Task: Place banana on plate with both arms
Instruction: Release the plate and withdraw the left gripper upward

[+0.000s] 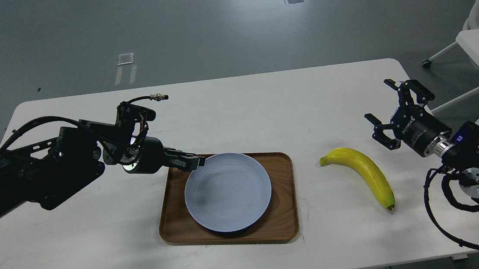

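Lying on the white bench (228, 105), near its right edge, is the yellow banana (366, 171). Its green tip points toward the middle of the bench and its dark end points toward the front edge. Nothing is touching it. The right gripper (387, 110) is just beside the banana, on its right and a bit farther back, with its fingers wide apart and nothing between them. The blue-grey plate (228, 192) sits on a brown wooden tray (283, 217) in the middle of the bench, near the front edge. The left gripper (196, 162) is at the plate's back left rim. I cannot tell if its fingers are open or if they pinch the rim.
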